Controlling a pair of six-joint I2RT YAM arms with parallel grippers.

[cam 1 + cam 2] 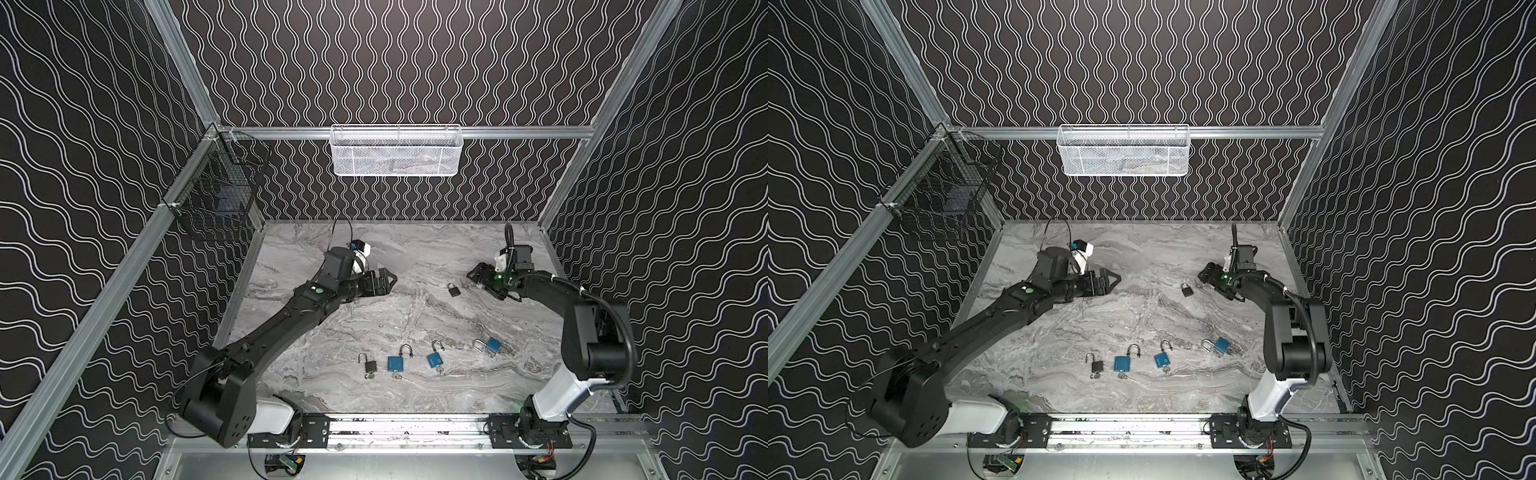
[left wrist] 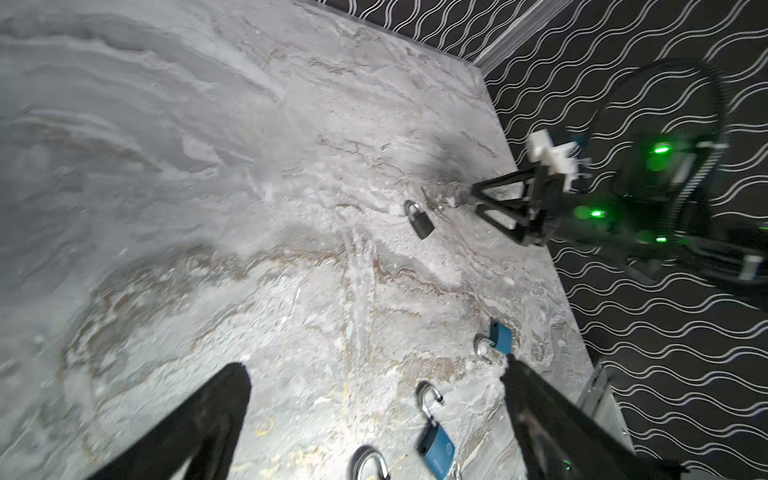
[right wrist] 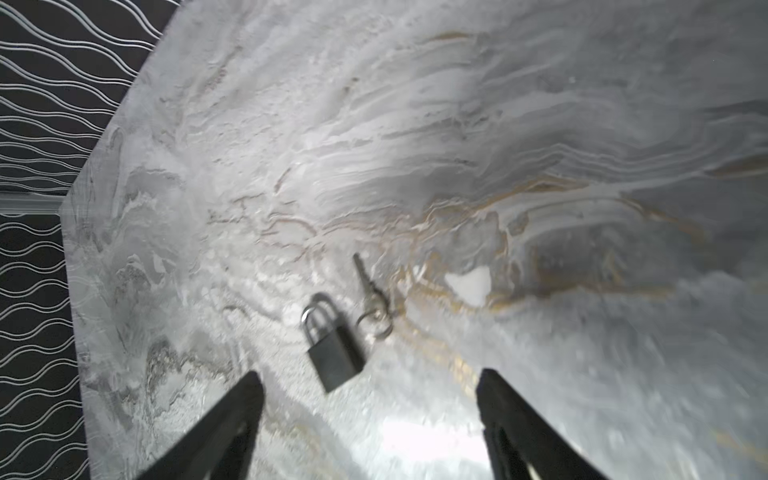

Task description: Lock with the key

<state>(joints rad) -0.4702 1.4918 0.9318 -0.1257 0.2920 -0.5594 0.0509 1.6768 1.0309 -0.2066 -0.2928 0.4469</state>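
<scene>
Five padlocks: all lying on the desk (image 1: 415,249), one by my right arm, four lining up along the near edge.
Task thing: dark shut padlock (image 3: 334,353) lying flat just ahead of my right pincer (image 3: 370,374). Its key (image 3: 368,286) is lying just beside the shackle, out of the body, on its ring.
Right pincer: standing wide open, gripping nothing, pointing at that lock.
Left pincer (image 1: 390,277): also gaping and empty, hanging mid-desk, well apart from every lock.
Why so: I'm reading the shackle as seated and the key as pulled, so I'm judging this lock done. Open jaws would fit a set-down.
Front row: dark open padlock (image 1: 368,365) and three blue padlocks (image 1: 434,359) lying with shackles sprung, keys seemingly sitting in the bodies. I'm guessing they're waiting their turn, spaced for single grabs.
Right wrist view: showing key and ring clearly apart from the lock body; both top views are losing the key in the marble pattern.
Left wrist view: catching my right pincer side-on, fingers spread, near the lock.
Top views: giving the whole row plus both arms; neither wrist view is covering all four.
</scene>
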